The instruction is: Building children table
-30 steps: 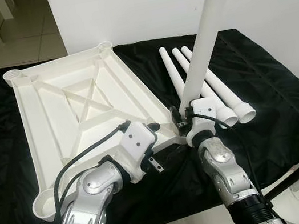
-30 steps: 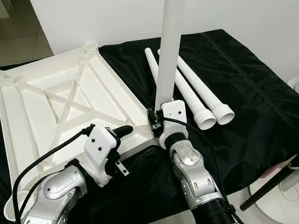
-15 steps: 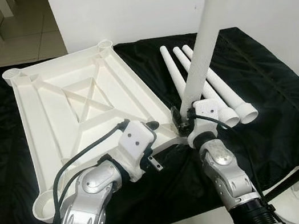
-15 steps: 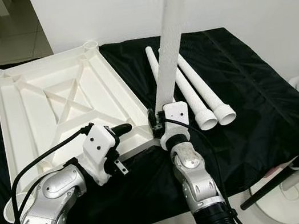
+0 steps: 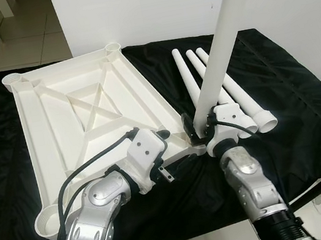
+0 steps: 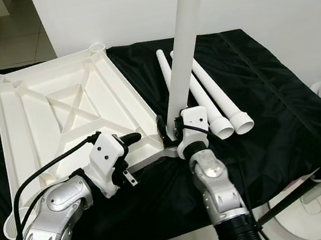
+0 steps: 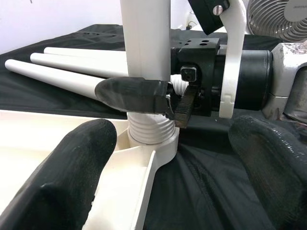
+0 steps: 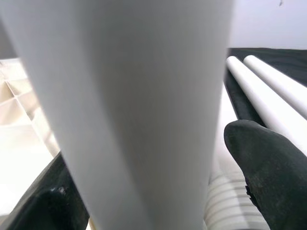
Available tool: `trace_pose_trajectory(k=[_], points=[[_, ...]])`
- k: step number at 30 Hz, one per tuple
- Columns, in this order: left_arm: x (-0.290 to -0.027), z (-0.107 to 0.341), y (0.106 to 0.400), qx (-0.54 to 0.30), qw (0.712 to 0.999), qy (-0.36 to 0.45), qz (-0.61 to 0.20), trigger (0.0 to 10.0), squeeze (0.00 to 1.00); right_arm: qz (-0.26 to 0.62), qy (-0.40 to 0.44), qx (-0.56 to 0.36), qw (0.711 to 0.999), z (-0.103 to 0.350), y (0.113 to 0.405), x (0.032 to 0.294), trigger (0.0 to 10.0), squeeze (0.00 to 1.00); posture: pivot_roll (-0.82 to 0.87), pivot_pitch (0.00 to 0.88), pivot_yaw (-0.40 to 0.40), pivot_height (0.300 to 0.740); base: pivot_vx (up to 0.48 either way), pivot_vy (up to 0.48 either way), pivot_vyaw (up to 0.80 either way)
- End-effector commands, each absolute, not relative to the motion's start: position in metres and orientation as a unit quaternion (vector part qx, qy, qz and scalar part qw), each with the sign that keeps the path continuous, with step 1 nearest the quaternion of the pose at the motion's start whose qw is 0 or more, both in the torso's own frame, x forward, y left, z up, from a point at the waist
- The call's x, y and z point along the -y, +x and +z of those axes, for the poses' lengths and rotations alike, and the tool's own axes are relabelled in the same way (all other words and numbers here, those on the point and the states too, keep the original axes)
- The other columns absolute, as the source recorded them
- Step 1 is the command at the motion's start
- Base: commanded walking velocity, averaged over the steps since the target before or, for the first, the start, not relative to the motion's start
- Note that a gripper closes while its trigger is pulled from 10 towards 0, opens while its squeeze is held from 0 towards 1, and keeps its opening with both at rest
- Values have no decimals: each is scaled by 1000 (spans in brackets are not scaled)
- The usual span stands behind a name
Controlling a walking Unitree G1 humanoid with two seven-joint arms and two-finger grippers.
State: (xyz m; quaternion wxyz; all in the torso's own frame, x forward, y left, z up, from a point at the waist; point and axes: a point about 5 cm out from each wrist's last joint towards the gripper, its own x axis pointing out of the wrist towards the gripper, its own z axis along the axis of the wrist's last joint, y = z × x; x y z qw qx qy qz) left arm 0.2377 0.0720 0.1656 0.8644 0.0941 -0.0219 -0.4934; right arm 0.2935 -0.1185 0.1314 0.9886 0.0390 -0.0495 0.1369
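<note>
Your right gripper (image 5: 202, 126) has its fingers (image 7: 132, 94) open around the upright table leg (image 5: 226, 27), low down, just above its threaded end (image 7: 149, 128). That ribbed end sits in the round corner socket (image 7: 152, 146) of the tabletop (image 5: 79, 118), at the near right corner as you look down from the head. In the right wrist view the leg stands close between the two dark fingertips (image 8: 268, 170), touching at least the one seen in the left wrist view; the other stands clear of it.

Your left gripper (image 5: 162, 137) is just beside that same corner, resting over the tabletop's near edge. Its fingers (image 7: 72, 167) are spread wide, with nothing between them, and they point at the socket and the foot of the leg.

The tabletop lies upside down on the bench (image 5: 284, 79), which is covered in black cloth; its ribbed underside with crossing braces faces up, and open sockets (image 5: 112, 46) show at the far corners. Three more legs (image 5: 230, 92) lie side by side on the cloth to the right of the tabletop, behind your right gripper, their wider ends toward you. The upright leg rises tilted slightly to the right, out past the top of the head views.
</note>
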Motion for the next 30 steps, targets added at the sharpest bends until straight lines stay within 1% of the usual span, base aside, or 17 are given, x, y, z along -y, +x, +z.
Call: trace_pose_trajectory(k=[1,7,8,10,11,12,13,15,16,19,21,22,23,24,25,26,30], points=[[-73,168,242,33,883,100,-457,10000,0,187,29,51,981,132,294,117,10000,0,-35,0,-24,740,0,0,0],[-72,168,242,34,883,100,-457,10000,0,201,23,54,978,133,294,117,10000,0,-35,0,-24,740,0,0,0],[-72,168,242,34,883,100,-457,10000,0,228,10,54,972,133,294,118,10000,0,-33,0,-24,740,0,0,0],[-72,168,242,34,883,100,-457,10000,0,228,10,54,972,133,294,118,10000,0,-33,0,-24,740,0,0,0],[-72,168,242,34,883,100,-457,10000,0,266,-17,53,962,134,298,123,10000,0,-26,0,-27,740,0,0,0],[-72,168,242,34,883,100,-457,10000,0,266,-17,53,962,134,298,123,10000,0,-26,0,-27,740,0,0,0],[-72,168,241,34,883,100,-457,10000,0,300,-44,46,952,133,303,130,10000,0,-25,0,-26,740,0,0,0],[-72,168,241,34,883,100,-457,10000,0,300,-44,46,952,133,303,130,10000,0,-25,0,-26,740,0,0,0],[-72,168,241,34,884,99,-456,10000,0,325,-63,39,943,133,307,135,10000,0,-23,0,-27,740,0,0,0],[-72,169,242,35,885,97,-454,10000,0,357,-89,25,929,133,316,142,10000,0,-21,0,-24,740,0,0,0],[-72,169,243,35,886,97,-453,10000,0,366,-95,21,926,132,318,144,10000,0,-21,0,-24,740,0,0,0],[-72,170,243,36,886,96,-452,10000,0,374,-103,15,922,132,320,146,6549,0,-20,0,-22,740,0,0,0],[-72,170,243,36,886,96,-452,10000,0,374,-103,15,922,132,320,146,6549,0,-20,0,-22,740,0,0,0],[-73,170,243,36,886,97,-452,10000,0,383,-106,10,917,131,321,147,4431,0,-19,0,-20,740,0,0,0],[-73,170,243,37,886,97,-451,10000,0,389,-107,6,915,131,322,148,4235,0,-19,0,-20,740,0,0,0],[-73,170,243,37,887,97,-451,10000,0,396,-112,2,911,129,323,151,0,0,-19,0,-20,740,0,0,0],[-74,171,243,36,887,97,-449,10000,0,404,-116,-5,907,128,325,155,0,0,-18,0,-18,740,0,0,0]])
